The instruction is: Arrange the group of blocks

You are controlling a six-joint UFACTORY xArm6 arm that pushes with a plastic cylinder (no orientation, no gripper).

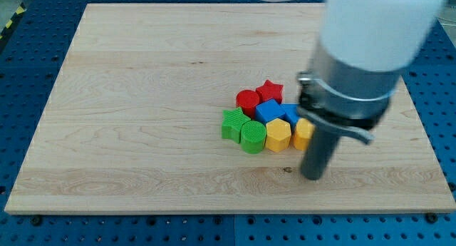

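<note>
A tight cluster of blocks lies right of the board's middle. A red star [270, 90] is at the cluster's top, a red cylinder [247, 100] to its left. A blue cube [269, 110] sits in the middle, with another blue block [291, 113] to its right, partly hidden by the arm. A green star-shaped block [231, 124] and a green cylinder [253, 136] are at the lower left. A yellow hexagon [278, 135] and a second yellow block [302, 133] are at the lower right. My tip [312, 176] rests on the board just below and right of the yellow blocks.
The wooden board [142, 96] lies on a blue perforated table [28, 228]. The arm's large grey and white body [360, 53] hangs over the board's right part and hides what lies behind it.
</note>
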